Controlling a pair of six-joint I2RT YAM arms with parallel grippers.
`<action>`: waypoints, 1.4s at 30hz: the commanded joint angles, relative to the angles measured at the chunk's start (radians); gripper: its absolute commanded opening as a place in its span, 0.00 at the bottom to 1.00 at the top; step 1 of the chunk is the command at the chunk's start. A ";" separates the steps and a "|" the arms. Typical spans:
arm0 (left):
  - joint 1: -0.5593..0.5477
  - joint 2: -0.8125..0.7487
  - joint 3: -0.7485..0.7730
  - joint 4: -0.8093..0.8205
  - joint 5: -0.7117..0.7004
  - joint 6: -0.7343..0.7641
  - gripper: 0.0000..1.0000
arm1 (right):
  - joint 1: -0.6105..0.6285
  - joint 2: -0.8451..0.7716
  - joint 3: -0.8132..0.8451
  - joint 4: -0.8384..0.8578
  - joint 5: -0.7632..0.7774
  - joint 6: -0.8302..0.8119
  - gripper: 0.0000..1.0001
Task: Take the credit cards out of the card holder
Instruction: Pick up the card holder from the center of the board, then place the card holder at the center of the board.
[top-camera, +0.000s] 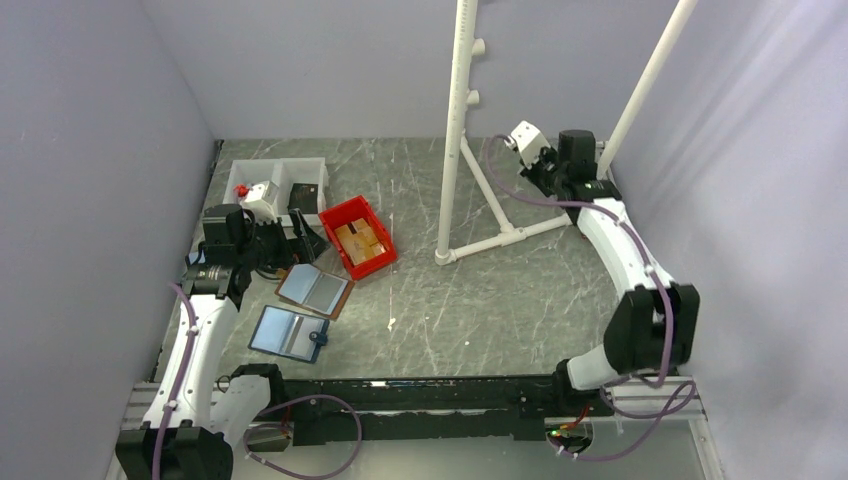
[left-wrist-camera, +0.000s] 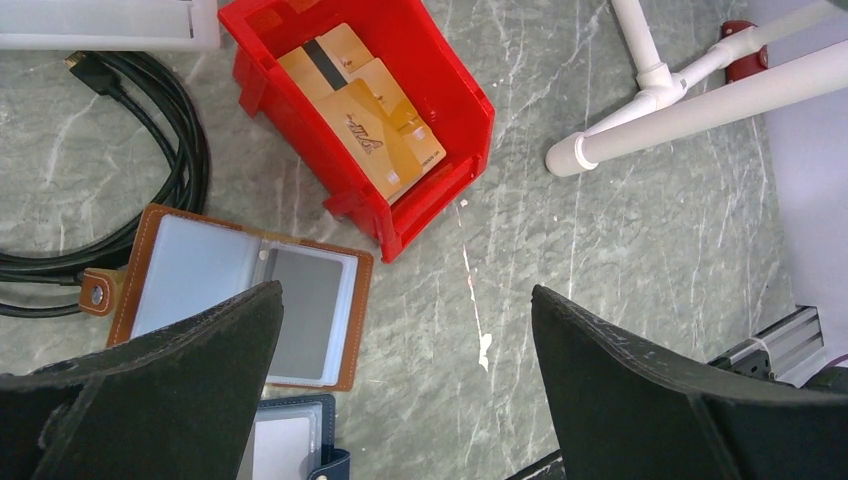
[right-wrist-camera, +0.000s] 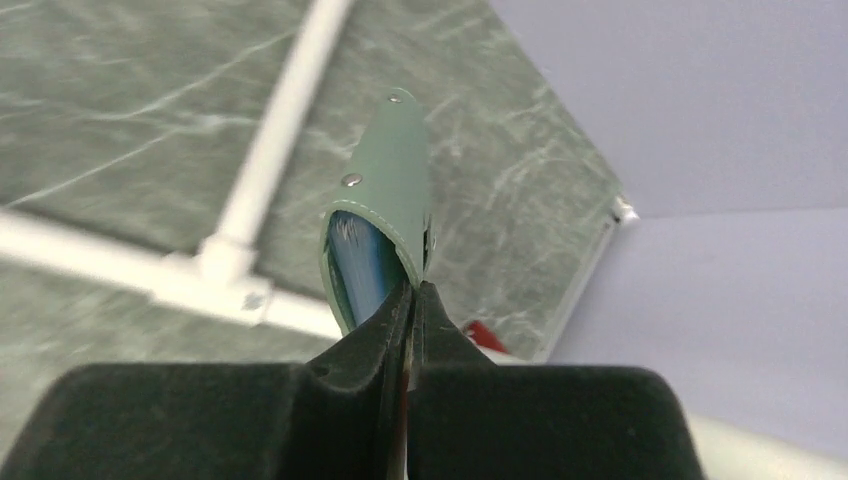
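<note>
The card holder (right-wrist-camera: 385, 210) shows edge-on in the right wrist view: a teal-green cover with metal snaps and pale blue pocket panels inside. My right gripper (right-wrist-camera: 412, 287) is shut on the edge of its cover and holds it off the table near the back right corner. No credit cards show in the holder. Several orange-tan credit cards (left-wrist-camera: 365, 115) lie in the red bin (left-wrist-camera: 455, 90). My left gripper (left-wrist-camera: 405, 300) is open and empty, hovering over the table just right of the brown-edged folder (left-wrist-camera: 240, 285).
A navy-edged folder (left-wrist-camera: 290, 445) lies open in front of the brown one. Black cable (left-wrist-camera: 160, 130) coils at the left. A white tray (top-camera: 280, 178) stands at the back left. A white pipe frame (top-camera: 457, 130) rises mid-table, its foot reaching toward the right arm (top-camera: 605, 220).
</note>
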 joint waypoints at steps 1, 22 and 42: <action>0.006 -0.006 -0.003 0.034 0.044 0.020 1.00 | -0.002 -0.179 -0.128 -0.097 -0.245 -0.015 0.00; -0.074 0.127 -0.066 0.287 0.468 -0.199 0.98 | 0.497 -0.497 -0.645 -0.336 -0.394 -0.122 0.00; -0.841 0.238 -0.248 0.625 -0.093 -0.545 0.87 | 0.410 -0.513 -0.552 -0.460 -0.567 -0.139 0.73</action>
